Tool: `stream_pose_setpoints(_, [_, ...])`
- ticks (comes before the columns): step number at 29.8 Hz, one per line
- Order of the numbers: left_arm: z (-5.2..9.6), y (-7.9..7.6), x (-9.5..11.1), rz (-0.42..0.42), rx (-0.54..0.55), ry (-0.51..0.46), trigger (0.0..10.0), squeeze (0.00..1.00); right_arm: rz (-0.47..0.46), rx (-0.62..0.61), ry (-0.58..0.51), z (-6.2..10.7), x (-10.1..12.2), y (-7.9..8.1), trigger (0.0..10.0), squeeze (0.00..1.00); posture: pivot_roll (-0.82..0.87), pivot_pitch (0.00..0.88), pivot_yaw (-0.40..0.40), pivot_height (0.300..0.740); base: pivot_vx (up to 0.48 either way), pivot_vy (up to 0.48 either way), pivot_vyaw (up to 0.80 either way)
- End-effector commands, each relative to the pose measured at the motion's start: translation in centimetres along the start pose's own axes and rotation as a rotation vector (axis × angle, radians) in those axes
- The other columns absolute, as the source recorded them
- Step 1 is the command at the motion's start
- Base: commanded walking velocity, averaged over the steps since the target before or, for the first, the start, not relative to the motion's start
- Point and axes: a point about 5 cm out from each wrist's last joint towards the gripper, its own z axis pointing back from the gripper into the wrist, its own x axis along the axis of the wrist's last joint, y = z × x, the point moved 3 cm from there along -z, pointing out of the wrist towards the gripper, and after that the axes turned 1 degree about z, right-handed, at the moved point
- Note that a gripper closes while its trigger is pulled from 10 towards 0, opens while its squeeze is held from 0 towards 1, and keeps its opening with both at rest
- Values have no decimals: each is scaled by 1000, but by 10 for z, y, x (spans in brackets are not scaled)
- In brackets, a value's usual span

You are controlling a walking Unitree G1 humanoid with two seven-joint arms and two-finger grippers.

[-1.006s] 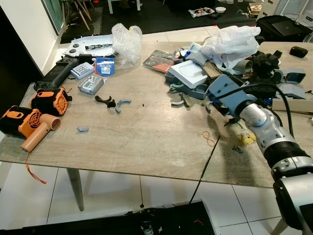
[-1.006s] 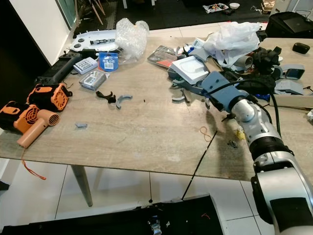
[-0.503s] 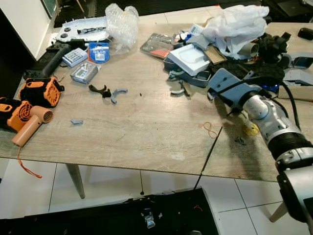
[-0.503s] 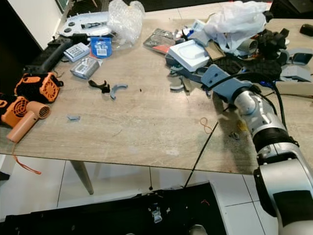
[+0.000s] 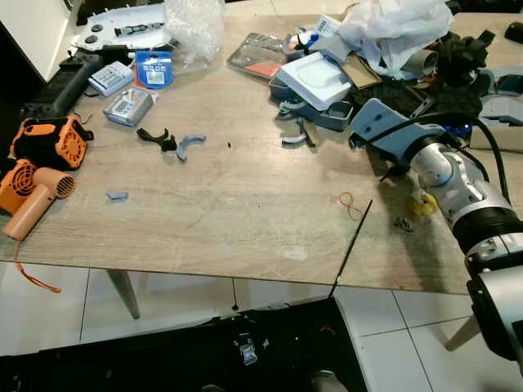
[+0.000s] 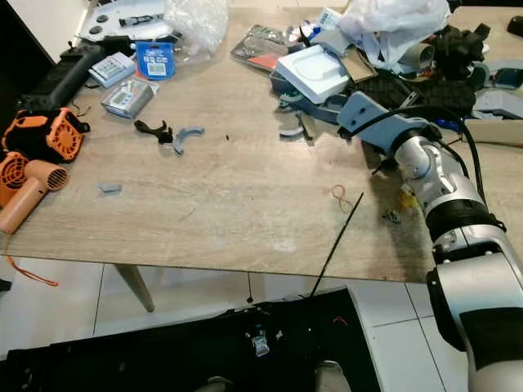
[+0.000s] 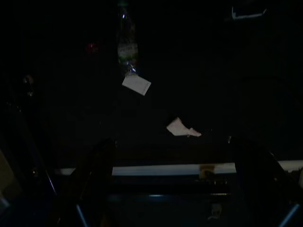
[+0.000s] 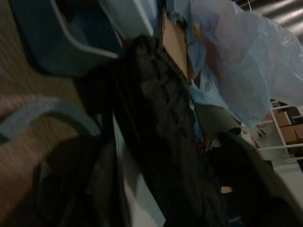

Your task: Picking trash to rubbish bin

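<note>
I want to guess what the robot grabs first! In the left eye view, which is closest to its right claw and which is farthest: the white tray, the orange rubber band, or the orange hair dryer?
1. White tray, just beyond the right claw, toward the table's far side.
2. Orange rubber band, nearer the table's front edge, left of the arm.
3. Orange hair dryer, far across at the table's left edge.

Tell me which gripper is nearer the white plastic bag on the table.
Right. The right gripper reaches over the table's right side, just short of the white plastic bag. The left gripper hangs idle in the dark, off the table, over floor litter.
</note>
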Motion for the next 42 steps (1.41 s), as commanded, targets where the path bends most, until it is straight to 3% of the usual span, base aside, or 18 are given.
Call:
stream_pose_setpoints(1, [12,10,-20,16,33,56,10000,0,21,5,23,1,-6,0,0,0,86,521,112,740,0,0,0])
stream_pose_setpoints(6, [11,8,-20,19,26,52,10000,0,55,-42,-2,0,-1,-14,0,0,80,529,107,740,0,0,0])
stream_pose_setpoints(14, [9,5,-18,18,20,47,10000,0,81,-69,-33,-1,4,-21,0,0,74,526,105,740,0,0,0])
stream_pose_setpoints(20, [6,3,-14,17,19,44,10000,0,27,-93,-99,-1,14,-26,0,0,66,504,100,740,0,0,0])
stream_pose_setpoints(22, [0,-1,-6,17,16,29,10000,0,-96,-114,-170,-1,25,-35,0,0,58,462,96,740,0,0,0])
stream_pose_setpoints(26, [-4,-3,0,15,14,22,10000,0,-154,-125,-202,-1,30,-40,0,0,53,441,95,740,0,0,0])
stream_pose_setpoints(30, [-14,-7,17,10,17,4,10000,0,-400,-183,-332,3,48,-62,0,0,35,341,89,740,0,0,0])
stream_pose_setpoints(35, [-19,-6,29,9,25,-12,10000,0,-492,-215,-391,6,55,-73,0,0,23,288,87,740,0,0,0])
stream_pose_setpoints(36, [-23,-5,42,16,37,-35,10000,0,-614,-234,-447,10,59,-86,0,0,15,256,84,740,0,0,0])
stream_pose_setpoints(39, [-26,-6,51,24,45,-45,10000,0,-733,-209,-485,12,60,-90,0,0,7,230,79,740,0,0,0])
stream_pose_setpoints(42, [-27,-7,51,34,50,-41,10000,0,-772,-195,-497,14,59,-90,0,0,0,212,75,740,0,0,0])
